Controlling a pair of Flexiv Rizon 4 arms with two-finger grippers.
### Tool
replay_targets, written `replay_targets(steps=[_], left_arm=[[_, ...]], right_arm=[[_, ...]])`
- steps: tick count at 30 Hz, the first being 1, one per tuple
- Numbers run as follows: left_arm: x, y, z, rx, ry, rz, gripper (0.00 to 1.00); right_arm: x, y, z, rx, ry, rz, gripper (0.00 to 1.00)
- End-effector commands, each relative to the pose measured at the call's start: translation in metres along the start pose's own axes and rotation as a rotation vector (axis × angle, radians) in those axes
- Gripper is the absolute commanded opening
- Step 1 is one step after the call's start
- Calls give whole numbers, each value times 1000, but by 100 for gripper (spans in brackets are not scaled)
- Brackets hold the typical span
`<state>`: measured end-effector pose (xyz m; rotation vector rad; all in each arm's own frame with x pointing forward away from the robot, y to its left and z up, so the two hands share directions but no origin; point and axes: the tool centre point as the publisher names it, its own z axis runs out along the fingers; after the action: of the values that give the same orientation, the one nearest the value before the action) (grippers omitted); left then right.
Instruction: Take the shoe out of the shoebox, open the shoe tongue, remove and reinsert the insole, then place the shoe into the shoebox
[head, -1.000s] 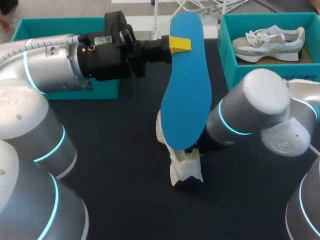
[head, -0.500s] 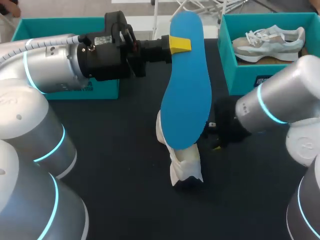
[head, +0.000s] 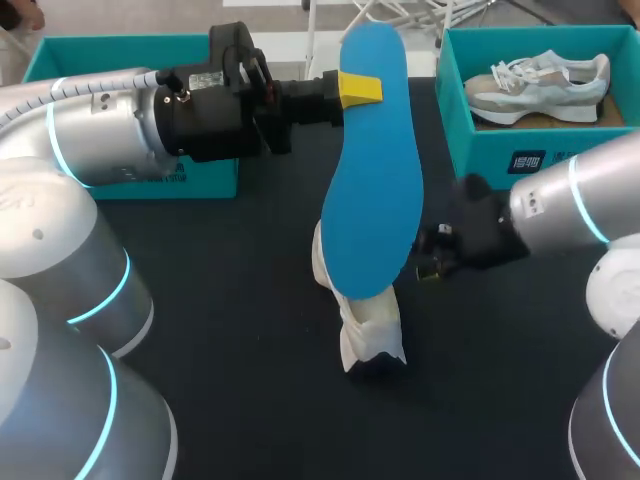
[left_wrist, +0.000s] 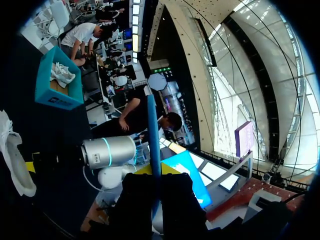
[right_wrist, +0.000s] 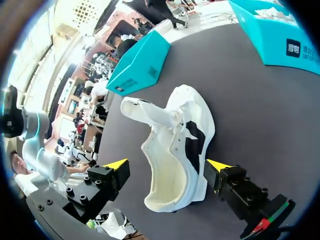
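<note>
Now: L gripper (head: 352, 88) clamps insole (head: 372, 170) aloft. R gripper (right_wrist: 167, 165) is open, shoe (right_wrist: 175, 135) just ahead on table (head: 250, 330). Steady shoe w/ R 1st, then feed insole toe-first.

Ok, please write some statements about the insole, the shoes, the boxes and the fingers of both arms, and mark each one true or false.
1. The left fingers grip the flat blue foam insole. True.
2. The white shoe with black patches lies inside a box. False: it rests on the black table.
3. The right fingers are shut on that shoe. False: they stand open, one at each side of it.
4. The teal cardboard box at the right holds a grey and white sneaker. True.
</note>
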<state>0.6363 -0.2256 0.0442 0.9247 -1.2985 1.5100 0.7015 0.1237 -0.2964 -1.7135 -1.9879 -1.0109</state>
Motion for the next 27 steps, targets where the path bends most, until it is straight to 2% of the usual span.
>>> replay_targets(steps=[1, 3, 16, 21, 25, 27], left_arm=[[-1, 2, -1, 2, -1, 0, 0], [-1, 2, -1, 2, -1, 0, 0], [-1, 2, -1, 2, -1, 0, 0], [-1, 2, -1, 2, -1, 0, 0], [-1, 2, -1, 2, -1, 0, 0], [-1, 2, -1, 2, -1, 0, 0]], right_arm=[[7, 6, -28, 35, 230, 47, 100], [16, 12, -35, 48, 271, 63, 100], [16, 12, -35, 48, 271, 63, 100], [37, 22, -50, 72, 385, 120, 100], [55, 30, -64, 34, 444, 168, 100], [64, 32, -66, 64, 471, 207, 100]])
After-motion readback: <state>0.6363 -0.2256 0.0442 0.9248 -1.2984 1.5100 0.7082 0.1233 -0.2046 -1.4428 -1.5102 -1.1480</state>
